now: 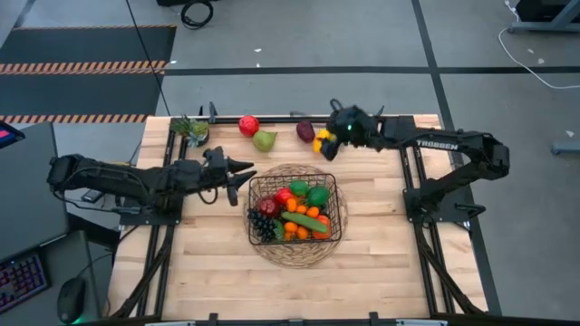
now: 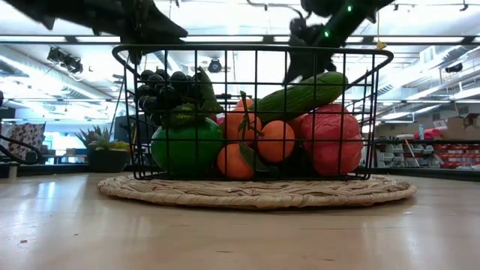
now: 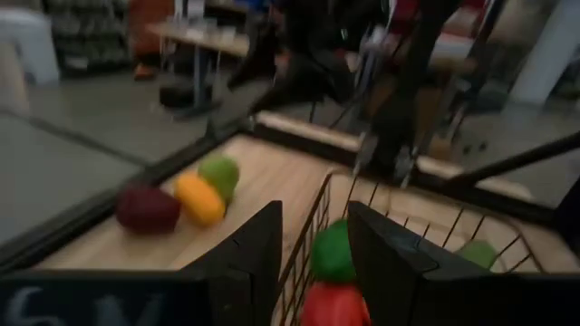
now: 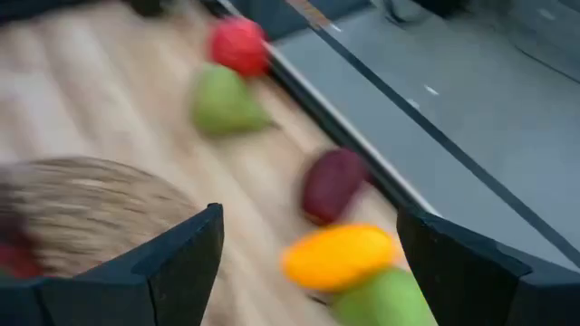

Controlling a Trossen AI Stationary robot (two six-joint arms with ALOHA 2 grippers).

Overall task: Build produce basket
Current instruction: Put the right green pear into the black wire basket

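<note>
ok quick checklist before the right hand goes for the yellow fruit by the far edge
1. Right hand open wide enough: ok, its fingers stand well apart.
2. Right hand lined up with the yellow fruit: ok, the fruit sits between the fingers in the right wrist view.
3. Neighbours clear of the grab: not ok, a green fruit touches the yellow one and the purple plum lies close.
4. Right hand empty: ok, nothing between the fingers.
5. Basket steady on the wicker mat: ok.
6. Left hand out of the way: ok, it is at the basket's left rim.
</note>
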